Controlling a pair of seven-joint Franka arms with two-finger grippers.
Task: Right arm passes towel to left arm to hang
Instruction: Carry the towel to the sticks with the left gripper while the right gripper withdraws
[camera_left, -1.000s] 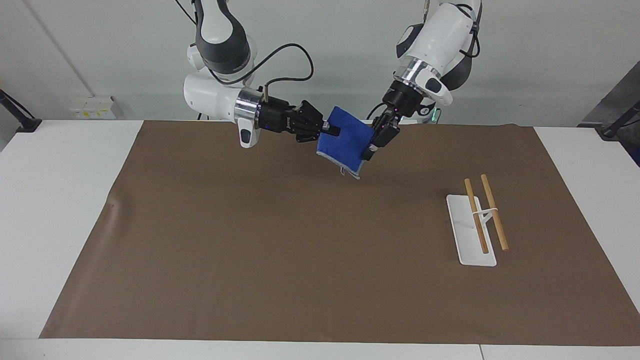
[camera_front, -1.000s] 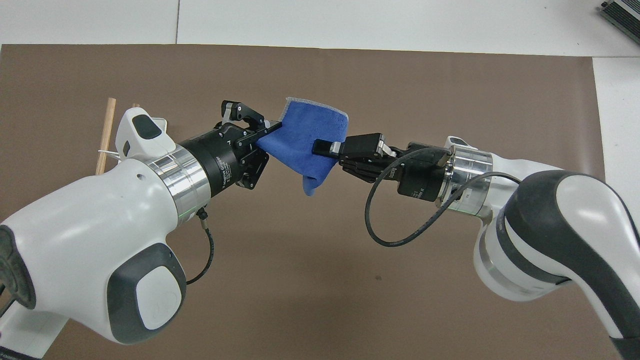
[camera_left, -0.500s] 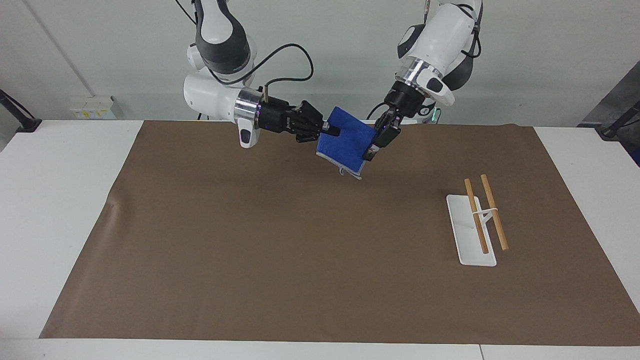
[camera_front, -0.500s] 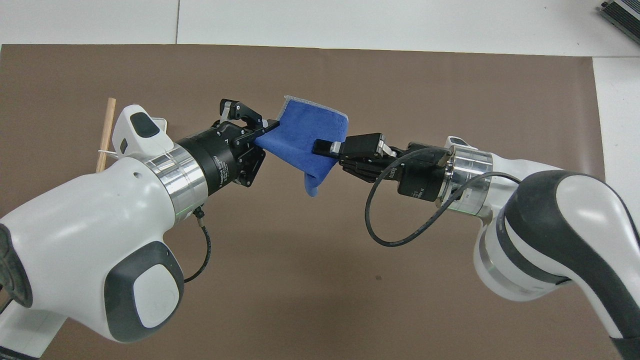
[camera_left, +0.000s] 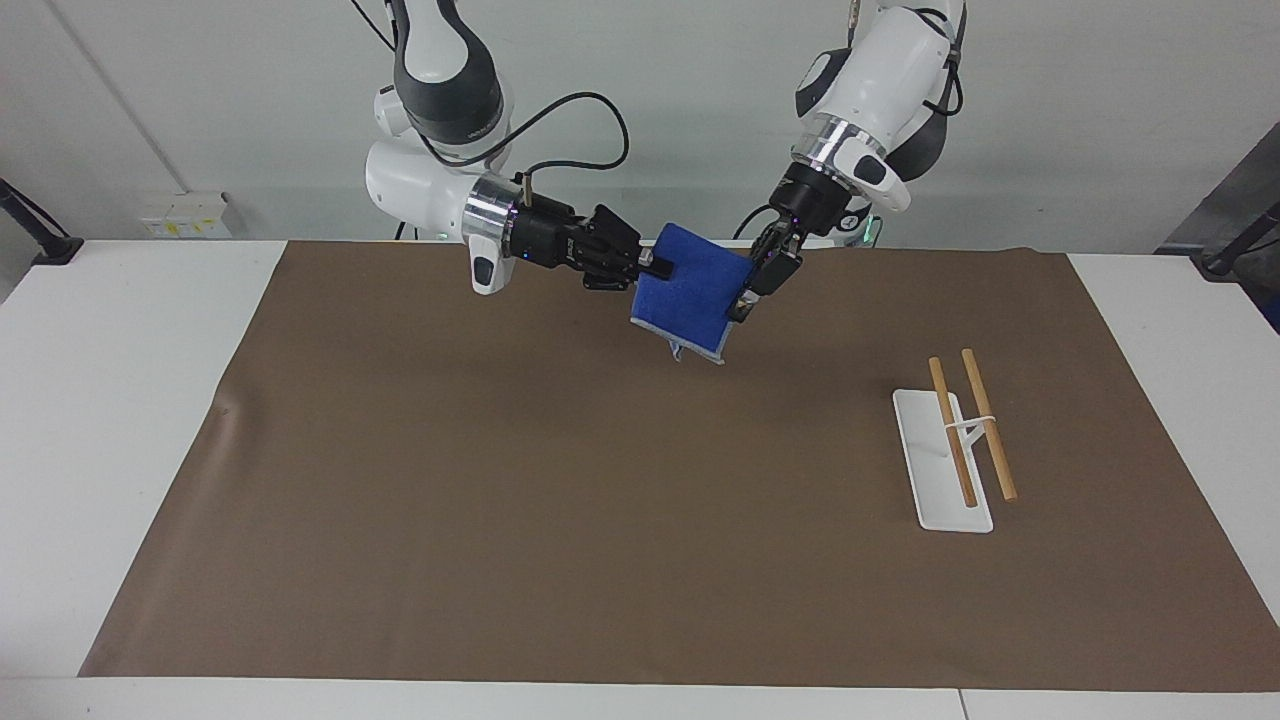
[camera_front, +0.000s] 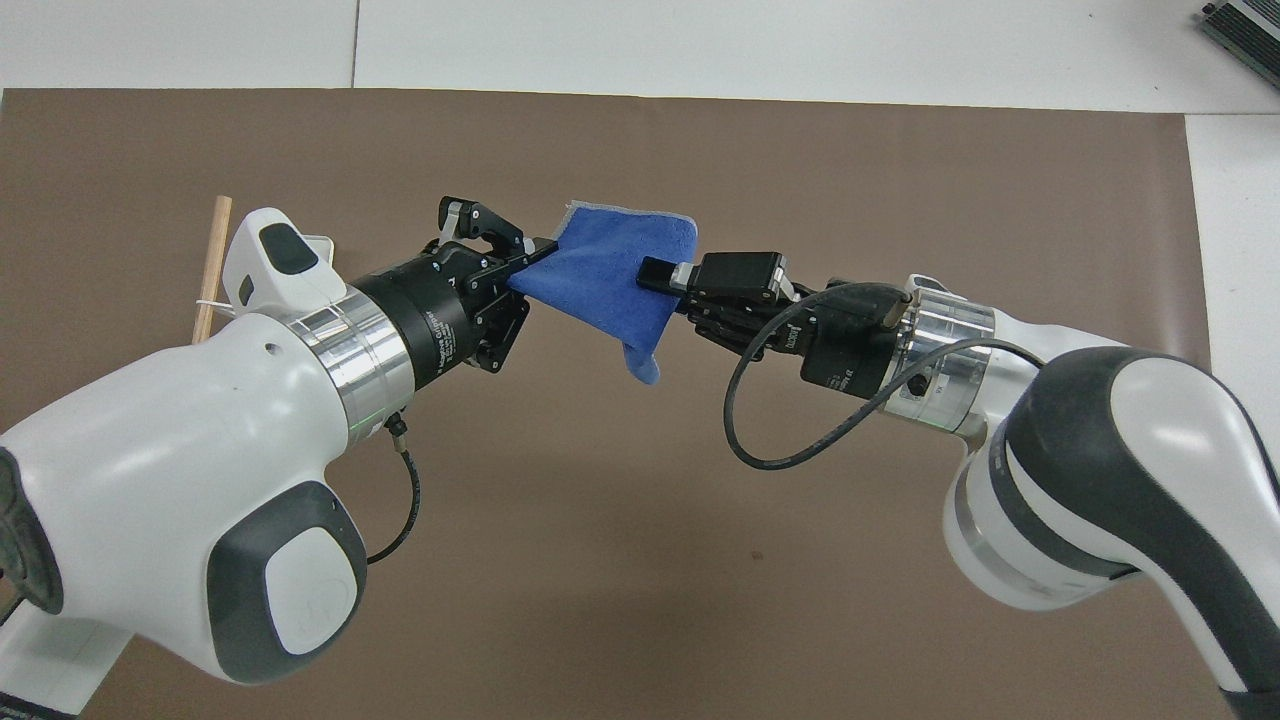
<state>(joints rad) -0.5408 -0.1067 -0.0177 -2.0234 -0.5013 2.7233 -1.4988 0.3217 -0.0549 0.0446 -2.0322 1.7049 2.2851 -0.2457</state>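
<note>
Brown mat recorded over most of the white worktop. Starting at the right arm's end of the worktop: right arm reaching in roughly level above the mat, silver wrist ring and looped black cable in plain sight. Right gripper up in the air over the mat, tip set against one side edge of the towel; in the overhead view that tip overlaps the cloth margin. Cannot tell whether this gripper is clamped on the cloth or parted from it. Towel bright blue with pale stitched edging, suspended in the air over the mat between the two grippers, sheet stretched between them, one lower corner hanging free and clear of the mat surface. Next along: left gripper closed tight on the other side edge of the towel, cloth pinched at its tip, confirmed in the overhead view. Left arm descending steeply from its base to that grip point, also over the mat. Finally, toward the left arm's end of the worktop: white rack standing on the mat, flat base with two wooden rods carried side by side above it. Rack well apart from the towel and from both grippers, nothing draped on either rod.
</note>
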